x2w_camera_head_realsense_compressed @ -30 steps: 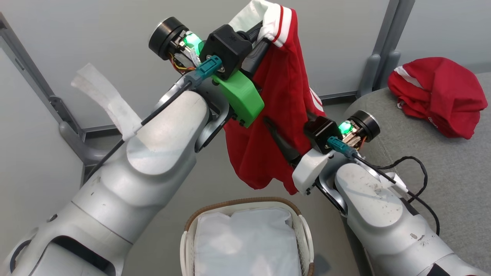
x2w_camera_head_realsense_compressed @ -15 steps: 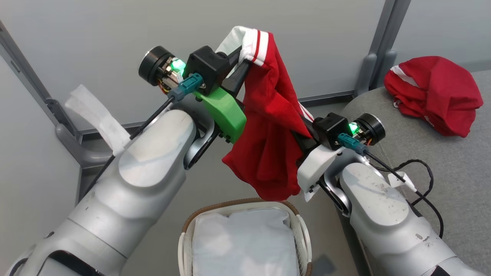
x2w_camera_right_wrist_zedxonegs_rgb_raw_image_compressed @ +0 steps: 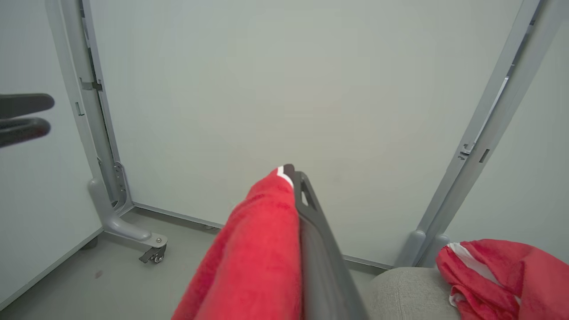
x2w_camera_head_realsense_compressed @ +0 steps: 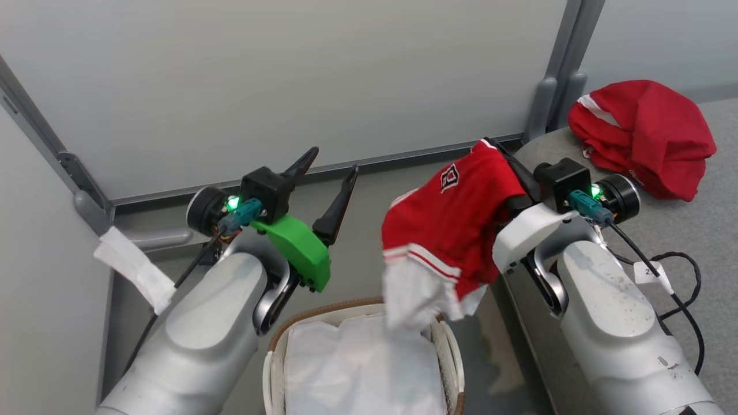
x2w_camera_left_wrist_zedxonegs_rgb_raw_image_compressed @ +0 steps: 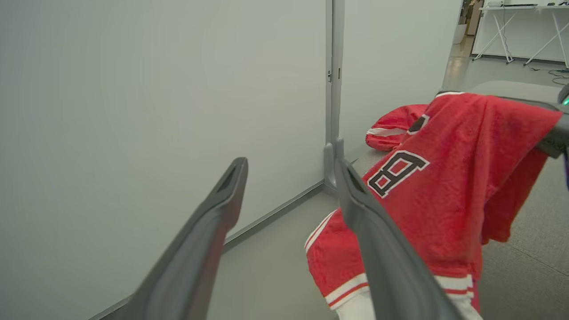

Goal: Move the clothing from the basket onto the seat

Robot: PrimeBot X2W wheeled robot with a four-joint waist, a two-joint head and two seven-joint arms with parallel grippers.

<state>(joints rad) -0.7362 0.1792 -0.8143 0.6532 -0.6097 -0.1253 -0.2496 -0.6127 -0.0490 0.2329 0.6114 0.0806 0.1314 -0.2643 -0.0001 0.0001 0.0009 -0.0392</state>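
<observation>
We see pale grey partition panels (x2w_camera_head_realsense_compressed: 288,75) closing off the far side, joined by grey metal posts; one post's footed base with a small caster (x2w_camera_right_wrist_zedxonegs_rgb_raw_image_compressed: 151,253) stands on the grey floor (x2w_camera_head_realsense_compressed: 375,184). A strip of white tape (x2w_camera_head_realsense_compressed: 132,268) flags the cable on the left arm, and a green plastic housing (x2w_camera_head_realsense_compressed: 297,251) sits at that wrist. A black cable (x2w_camera_head_realsense_compressed: 680,288) loops over the large grey woven-fabric sofa seat (x2w_camera_head_realsense_compressed: 715,230) just beside the right forearm. Below, between the two arms, stands the small oval white lattice basket (x2w_camera_head_realsense_compressed: 271,369) with its brown woven rim, with its crumpled white liner (x2w_camera_head_realsense_compressed: 346,369) inside. The left end effector (x2w_camera_head_realsense_compressed: 334,160) is raised over the floor with its two dark fingers spread wide and nothing between them. The right end effector (x2w_camera_head_realsense_compressed: 490,142) has its fingers pressed together on the red jersey (x2w_camera_head_realsense_compressed: 455,225), which drapes over them and hangs in the air just beside the seat's rounded edge, not resting on it. The jersey has dark white-edged lettering, white stripes near the hem and a white underlayer that dangles, blurred, over the basket's far rim; we cannot tell whether it touches. A second crumpled red garment with white trim (x2w_camera_head_realsense_compressed: 646,138) lies on the seat, well behind the right wrist, near the corner post.
</observation>
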